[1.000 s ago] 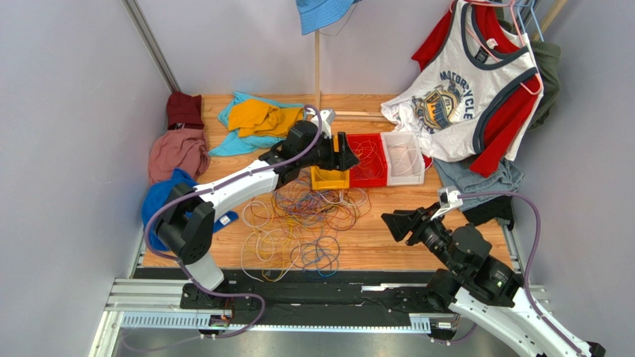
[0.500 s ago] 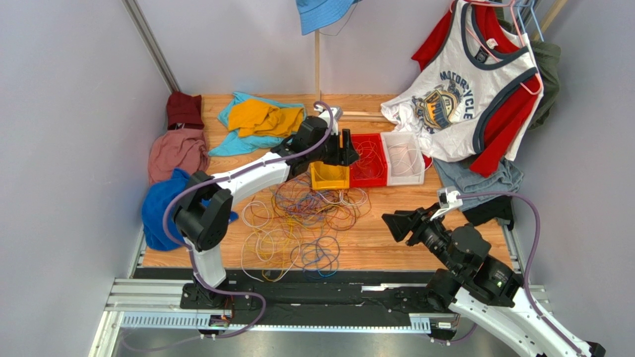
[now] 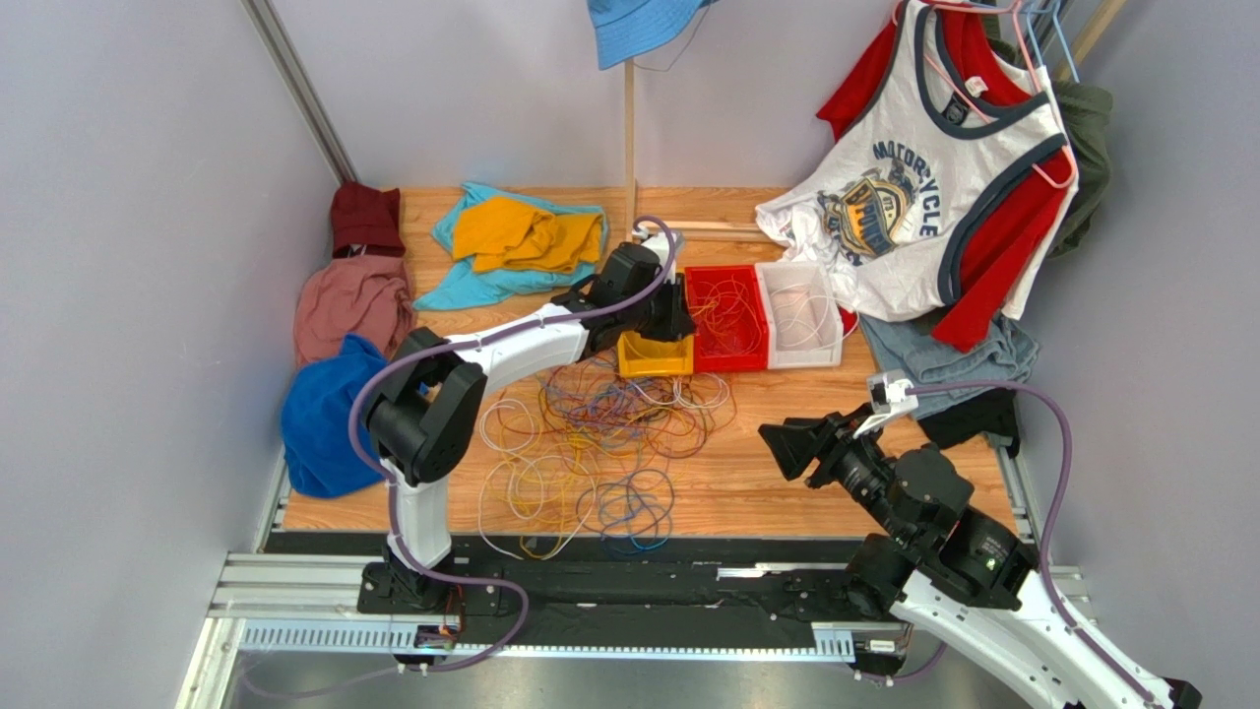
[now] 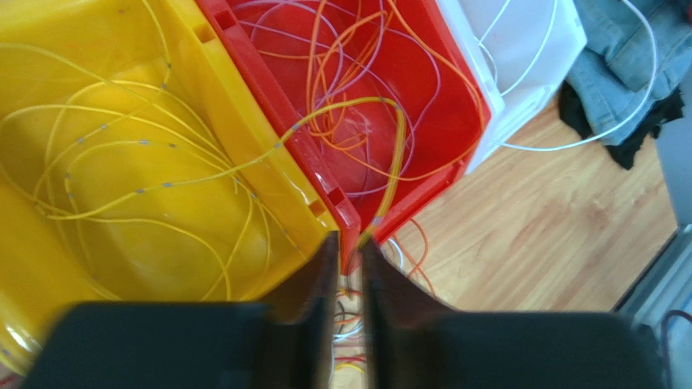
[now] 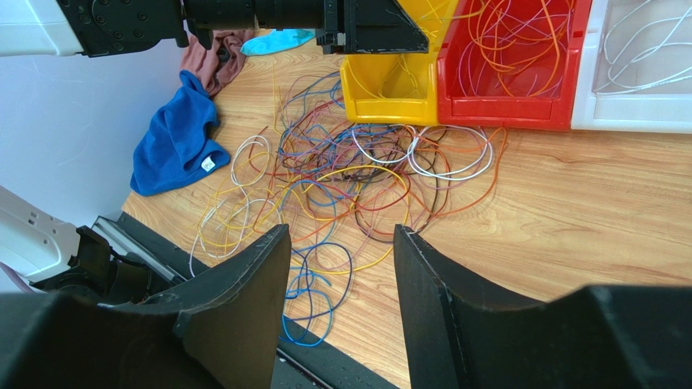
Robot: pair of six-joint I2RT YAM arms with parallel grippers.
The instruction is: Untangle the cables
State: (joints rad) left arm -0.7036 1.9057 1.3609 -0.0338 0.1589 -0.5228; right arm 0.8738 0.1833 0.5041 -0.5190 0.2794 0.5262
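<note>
The cables lie as a loose multicoloured tangle on the wooden table in front of three bins, also seen in the right wrist view. My left gripper hovers over the corner where the yellow bin meets the red bin. Its jaws stand almost together with a thin slit between them. A yellow cable arcs from the yellow bin over the red one down to their tips; whether it is pinched I cannot tell. My right gripper hangs open above the table, right of the tangle, empty.
The yellow bin holds yellow cables, the red bin orange and purple ones, the white bin white ones. Clothes lie at the back left and right. A blue cloth sits by the left edge.
My left arm has moved lower over the bins, and its jaws have gone from wide apart to nearly together. The right arm has not moved.
</note>
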